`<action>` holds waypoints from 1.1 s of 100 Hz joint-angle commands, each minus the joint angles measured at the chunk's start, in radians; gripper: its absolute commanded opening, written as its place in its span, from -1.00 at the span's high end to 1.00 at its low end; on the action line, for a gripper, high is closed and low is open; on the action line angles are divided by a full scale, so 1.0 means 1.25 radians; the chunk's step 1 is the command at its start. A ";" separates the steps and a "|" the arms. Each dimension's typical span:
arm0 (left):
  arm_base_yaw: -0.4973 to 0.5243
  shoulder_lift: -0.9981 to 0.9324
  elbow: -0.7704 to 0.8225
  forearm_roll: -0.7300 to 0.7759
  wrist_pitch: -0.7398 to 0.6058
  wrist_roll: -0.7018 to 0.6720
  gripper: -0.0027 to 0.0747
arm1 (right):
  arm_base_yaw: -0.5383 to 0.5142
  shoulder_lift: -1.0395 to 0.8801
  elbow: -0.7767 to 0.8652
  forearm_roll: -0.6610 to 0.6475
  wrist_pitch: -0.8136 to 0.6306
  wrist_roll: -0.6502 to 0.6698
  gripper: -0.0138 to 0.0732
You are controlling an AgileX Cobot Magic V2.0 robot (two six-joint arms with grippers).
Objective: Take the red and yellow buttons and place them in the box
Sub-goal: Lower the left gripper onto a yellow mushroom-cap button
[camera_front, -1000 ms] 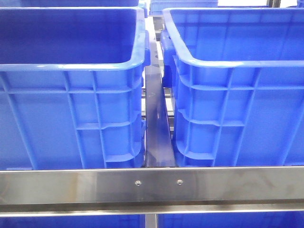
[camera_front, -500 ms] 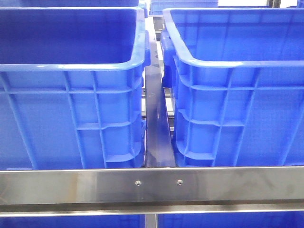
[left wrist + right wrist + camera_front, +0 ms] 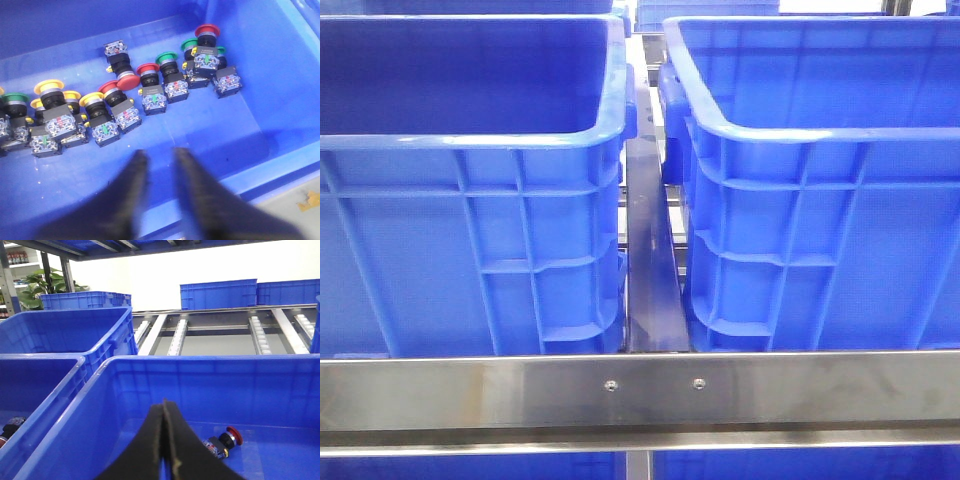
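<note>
In the left wrist view, several push buttons lie on the floor of the left blue box (image 3: 215, 125): red ones (image 3: 128, 81) (image 3: 207, 31) (image 3: 148, 68), yellow ones (image 3: 48, 88) (image 3: 92, 99) and green ones (image 3: 166, 58). My left gripper (image 3: 157, 154) is open and empty, above bare floor short of the buttons. In the right wrist view, one red button (image 3: 225, 440) lies on the floor of the right blue box (image 3: 200, 385). My right gripper (image 3: 164, 407) is shut and empty above that box. Neither gripper shows in the front view.
The front view shows the left box (image 3: 470, 140) and right box (image 3: 820, 130) side by side behind a steel rail (image 3: 640, 390), with a narrow gap (image 3: 650, 260) between. More blue crates (image 3: 220, 294) and roller tracks (image 3: 175, 335) stand beyond.
</note>
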 commanded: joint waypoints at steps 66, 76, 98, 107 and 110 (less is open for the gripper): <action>0.143 0.288 -0.130 -0.010 -0.148 -0.090 -0.38 | 0.002 0.002 -0.019 0.009 -0.015 -0.010 0.83; 0.165 0.353 -0.162 -0.007 -0.148 -0.089 -0.38 | 0.002 0.002 -0.017 0.009 -0.015 -0.010 0.83; 0.170 0.469 -0.214 0.038 -0.159 -0.089 -0.37 | 0.002 0.002 -0.012 0.009 -0.015 -0.010 0.84; 0.170 0.505 -0.228 0.041 -0.163 -0.089 -0.37 | 0.002 0.002 -0.012 0.009 -0.015 -0.010 0.84; 0.170 0.515 -0.229 0.042 -0.166 -0.089 -0.37 | 0.002 0.002 -0.012 0.009 -0.015 -0.010 0.84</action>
